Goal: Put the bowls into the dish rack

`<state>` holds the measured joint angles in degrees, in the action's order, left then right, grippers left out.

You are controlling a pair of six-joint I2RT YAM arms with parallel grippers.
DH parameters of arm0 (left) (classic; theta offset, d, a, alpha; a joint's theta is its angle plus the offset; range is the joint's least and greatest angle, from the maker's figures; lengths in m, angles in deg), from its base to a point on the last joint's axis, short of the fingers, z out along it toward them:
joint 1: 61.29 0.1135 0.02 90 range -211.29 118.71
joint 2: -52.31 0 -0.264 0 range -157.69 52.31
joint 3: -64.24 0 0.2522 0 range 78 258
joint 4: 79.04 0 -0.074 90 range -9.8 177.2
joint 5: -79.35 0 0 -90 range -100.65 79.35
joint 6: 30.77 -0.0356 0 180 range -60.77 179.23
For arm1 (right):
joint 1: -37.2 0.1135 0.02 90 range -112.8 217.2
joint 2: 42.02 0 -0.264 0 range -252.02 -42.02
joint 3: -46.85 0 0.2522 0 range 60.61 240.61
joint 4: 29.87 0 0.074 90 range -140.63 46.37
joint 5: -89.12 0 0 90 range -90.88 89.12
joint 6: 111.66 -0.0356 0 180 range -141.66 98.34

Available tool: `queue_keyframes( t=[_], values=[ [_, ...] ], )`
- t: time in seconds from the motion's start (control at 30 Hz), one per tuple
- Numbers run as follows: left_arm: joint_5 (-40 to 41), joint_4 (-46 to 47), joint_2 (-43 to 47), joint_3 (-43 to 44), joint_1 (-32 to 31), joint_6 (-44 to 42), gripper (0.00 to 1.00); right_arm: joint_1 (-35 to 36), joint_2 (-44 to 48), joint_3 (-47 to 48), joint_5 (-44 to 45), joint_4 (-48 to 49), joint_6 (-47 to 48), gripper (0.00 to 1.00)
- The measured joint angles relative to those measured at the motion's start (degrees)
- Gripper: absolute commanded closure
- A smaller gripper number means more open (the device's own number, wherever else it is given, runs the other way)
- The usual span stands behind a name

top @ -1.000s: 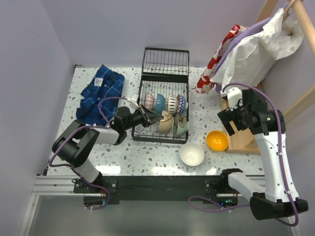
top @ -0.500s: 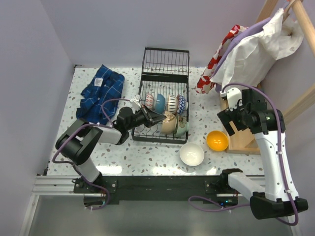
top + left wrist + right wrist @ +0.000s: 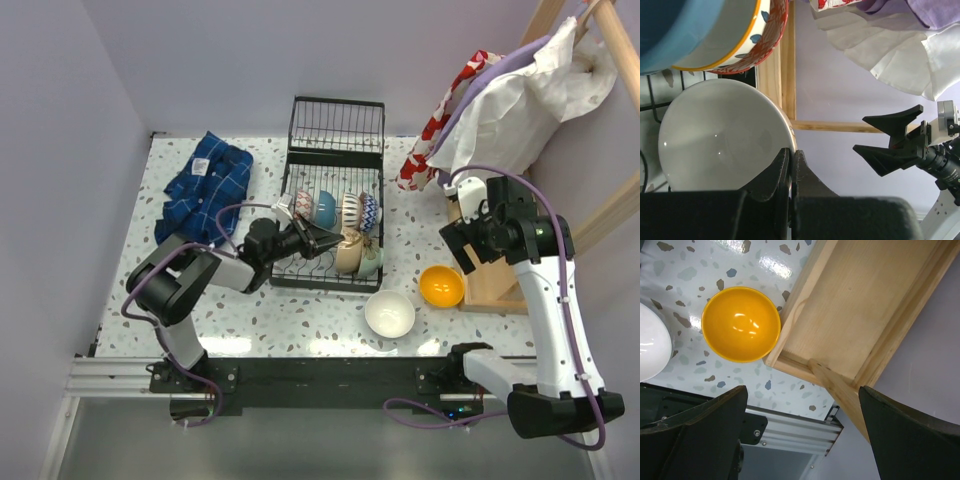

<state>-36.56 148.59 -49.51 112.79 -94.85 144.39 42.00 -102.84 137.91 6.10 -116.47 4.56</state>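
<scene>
The black wire dish rack (image 3: 336, 128) stands at the table's middle back and holds several bowls on edge. My left gripper (image 3: 326, 241) reaches into its near row and is shut on the rim of a cream bowl (image 3: 349, 254). In the left wrist view the fingers (image 3: 782, 165) pinch that bowl's rim (image 3: 720, 135), under a blue bowl (image 3: 670, 30) and a patterned one (image 3: 765, 30). A white bowl (image 3: 389, 314) and an orange bowl (image 3: 441, 286) sit on the table. My right gripper (image 3: 470, 246) hangs open and empty above the orange bowl (image 3: 741, 324).
A wooden tray (image 3: 865, 305) lies right of the orange bowl, against a wooden frame draped with cloths (image 3: 500, 105). A blue plaid cloth (image 3: 207, 185) lies left of the rack. The white bowl's edge shows in the right wrist view (image 3: 652, 347).
My left gripper has slid a little to the right inside the rack, carrying the cream bowl with it. The right arm has barely moved.
</scene>
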Motion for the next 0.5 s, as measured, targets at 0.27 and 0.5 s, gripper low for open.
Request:
queue_keyframes(
  t=[0.27, 0.5],
  values=[
    [-0.28, -5.81, 3.98, -2.82, 3.54, -0.79, 1.0, 0.0, 0.04, -1.88, -0.13, 1.07, -0.02, 0.03],
    [-1.27, -9.6, 5.79, -2.21, 3.82, -6.43, 0.63, 0.0, 0.24, -2.86, -1.05, 2.29, -0.02, 0.02]
  ],
)
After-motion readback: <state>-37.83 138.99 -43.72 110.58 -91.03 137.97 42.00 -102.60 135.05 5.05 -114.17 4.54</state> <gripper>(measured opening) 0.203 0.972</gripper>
